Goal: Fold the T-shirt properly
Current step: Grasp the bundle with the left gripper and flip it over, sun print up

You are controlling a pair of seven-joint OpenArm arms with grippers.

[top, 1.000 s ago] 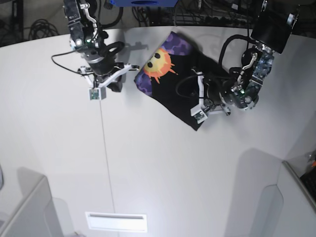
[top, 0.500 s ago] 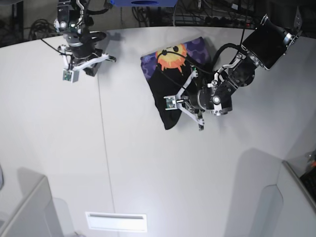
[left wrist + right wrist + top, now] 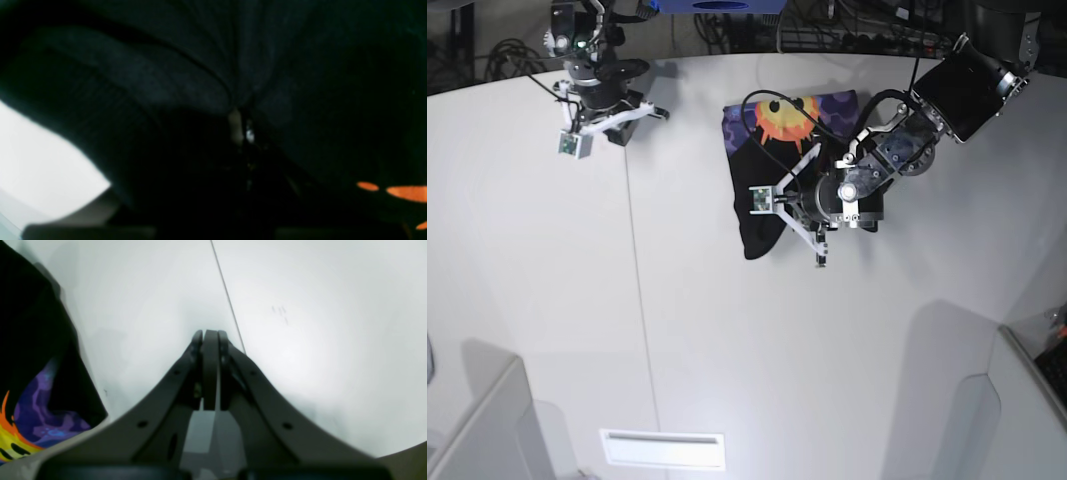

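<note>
Gripping the half-folded shirt (image 3: 762, 190) beneath it, the left claw (image 3: 792, 205) has folding left; the right claw (image 3: 210, 340), closed, holds nothing.

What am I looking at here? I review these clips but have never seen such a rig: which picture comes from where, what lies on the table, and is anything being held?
This is a two-armed robot at a white table. The base view looks down from above; the other two pictures come from cameras on each arm's wrist.

On the table lies a black cloth T-shirt with an orange sun print on purple patches, partly folded.

The left gripper, on the right of the base view, is over the shirt. Its wrist camera is nearly filled with dark fabric, and the cloth gathers at its tips, so it seems to pinch the shirt.

The right gripper is shut on nothing, off to the side above bare table.
</note>
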